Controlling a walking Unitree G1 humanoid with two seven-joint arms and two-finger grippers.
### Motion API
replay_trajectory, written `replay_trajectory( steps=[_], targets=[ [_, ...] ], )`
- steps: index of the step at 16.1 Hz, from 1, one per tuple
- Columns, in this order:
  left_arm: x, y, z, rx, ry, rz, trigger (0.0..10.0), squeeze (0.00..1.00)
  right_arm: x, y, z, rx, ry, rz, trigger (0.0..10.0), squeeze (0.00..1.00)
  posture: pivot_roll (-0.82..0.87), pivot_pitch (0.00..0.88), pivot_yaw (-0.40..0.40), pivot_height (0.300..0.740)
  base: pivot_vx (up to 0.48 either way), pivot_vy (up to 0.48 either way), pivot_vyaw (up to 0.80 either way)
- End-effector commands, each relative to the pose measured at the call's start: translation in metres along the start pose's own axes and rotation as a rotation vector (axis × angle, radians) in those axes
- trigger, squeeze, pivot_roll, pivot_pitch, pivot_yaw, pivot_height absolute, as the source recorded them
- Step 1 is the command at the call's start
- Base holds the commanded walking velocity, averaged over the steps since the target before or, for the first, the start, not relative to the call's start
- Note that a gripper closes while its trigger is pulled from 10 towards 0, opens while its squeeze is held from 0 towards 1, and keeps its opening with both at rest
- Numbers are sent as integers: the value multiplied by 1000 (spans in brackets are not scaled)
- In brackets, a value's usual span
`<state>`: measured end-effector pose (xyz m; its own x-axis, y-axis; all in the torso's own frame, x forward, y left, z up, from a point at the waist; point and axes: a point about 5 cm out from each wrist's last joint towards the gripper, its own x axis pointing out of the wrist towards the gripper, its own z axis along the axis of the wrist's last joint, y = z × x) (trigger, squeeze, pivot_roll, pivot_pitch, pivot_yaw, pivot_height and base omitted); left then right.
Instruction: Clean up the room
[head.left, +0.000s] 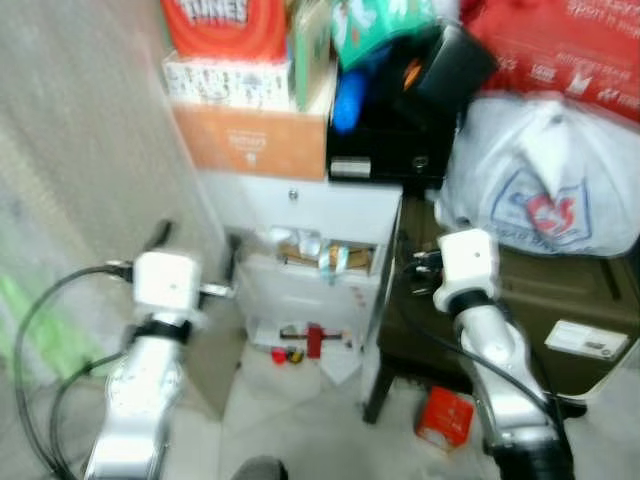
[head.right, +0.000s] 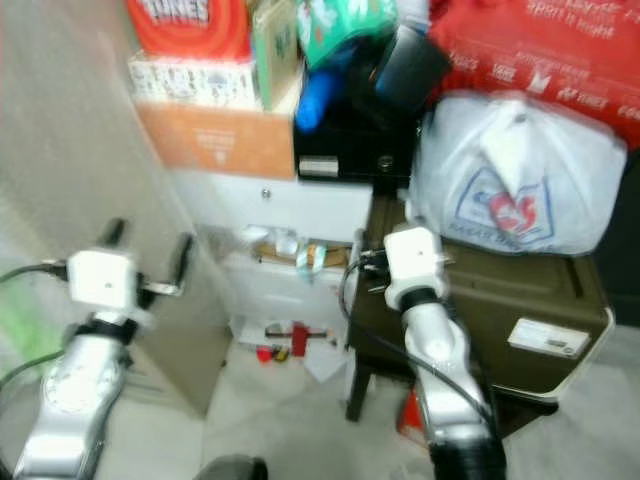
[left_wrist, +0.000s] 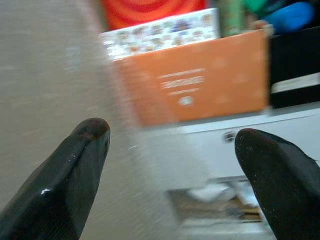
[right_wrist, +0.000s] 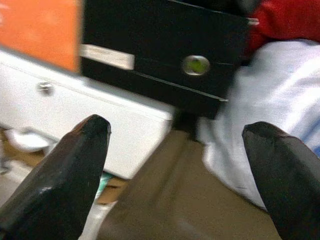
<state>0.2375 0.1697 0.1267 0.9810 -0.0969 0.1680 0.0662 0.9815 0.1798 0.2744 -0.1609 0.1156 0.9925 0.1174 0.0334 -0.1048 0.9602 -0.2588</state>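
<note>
Two open hands, left hand (left_wrist: 170, 165), right hand (right_wrist: 175, 165), facing white drawers (head.left: 320, 215)

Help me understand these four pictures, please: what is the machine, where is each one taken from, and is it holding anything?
It is a walking humanoid robot with two silver arms. The two wide pictures come from its head camera, looking down; the two close ones come from cameras on its wrists. The left gripper and right gripper are both open and hold nothing. Ahead stand a white drawer unit with an orange box on top, a black box, and a white bag on a dark case. Small litter lies on the floor.
</note>
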Motion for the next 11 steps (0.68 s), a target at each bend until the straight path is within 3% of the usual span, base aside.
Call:
replay_trajectory(
  steps=[1, 5, 7, 11],
  targets=[
    [-3, -2, 6, -15, -14, -16, 10000, 0, -3, -8, 2, -16, 1, -21, 10000, 0, 4, 0, 25, 740, 0, 0, 631],
    [-27, 8, 4, 2, 30, 29, 10000, 0, -21, -13, -3, -36, 28, -25, 10000, 0, 5, 0, 23, 740, 0, 0, 0],
    [-32, 13, 4, 3, 48, 84, 10000, 0, -27, -14, -6, -57, 48, 4, 10000, 0, 7, 0, 14, 740, 0, 0, 800],
    [-27, 13, 4, -5, 50, 84, 10000, 0, -9, -13, -2, -53, 14, 22, 10000, 0, 6, 0, 13, 740, 0, 0, 800]
  ],
)
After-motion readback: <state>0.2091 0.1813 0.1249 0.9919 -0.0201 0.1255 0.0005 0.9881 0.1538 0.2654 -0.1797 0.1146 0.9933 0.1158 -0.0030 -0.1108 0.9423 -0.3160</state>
